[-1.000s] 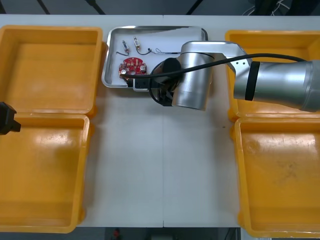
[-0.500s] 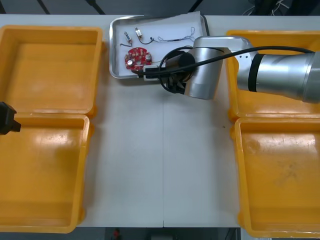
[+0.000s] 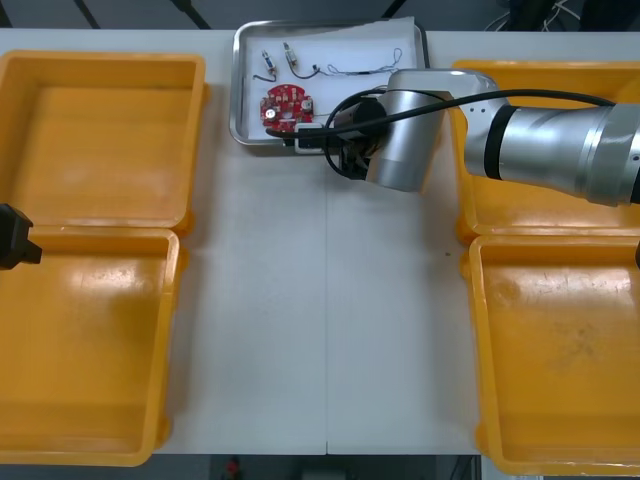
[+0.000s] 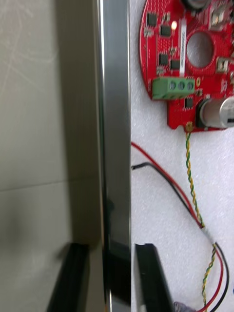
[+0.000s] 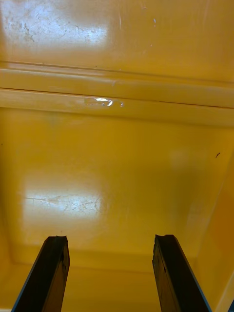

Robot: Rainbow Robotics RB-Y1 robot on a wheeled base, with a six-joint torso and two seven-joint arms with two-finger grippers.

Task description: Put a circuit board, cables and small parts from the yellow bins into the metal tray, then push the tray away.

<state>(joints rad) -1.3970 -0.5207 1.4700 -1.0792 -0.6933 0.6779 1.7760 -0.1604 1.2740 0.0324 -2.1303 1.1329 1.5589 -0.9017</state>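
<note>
Both right gripper [image 4: 111,253] jaws straddle the near rim of the shiny rectangular metal tray [image 3: 238,90]; a slip while pushing would skew it. Left gripper [image 5: 111,239] idles agape, well left of the tray.

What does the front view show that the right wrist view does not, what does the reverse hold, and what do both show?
Front view adds: four bins, small metal parts, the right arm, the left gripper parked at the left bins. Right wrist view adds: the right gripper open around the tray rim, one finger each side; a green connector on the board. Both: tray, board, cables.
</note>
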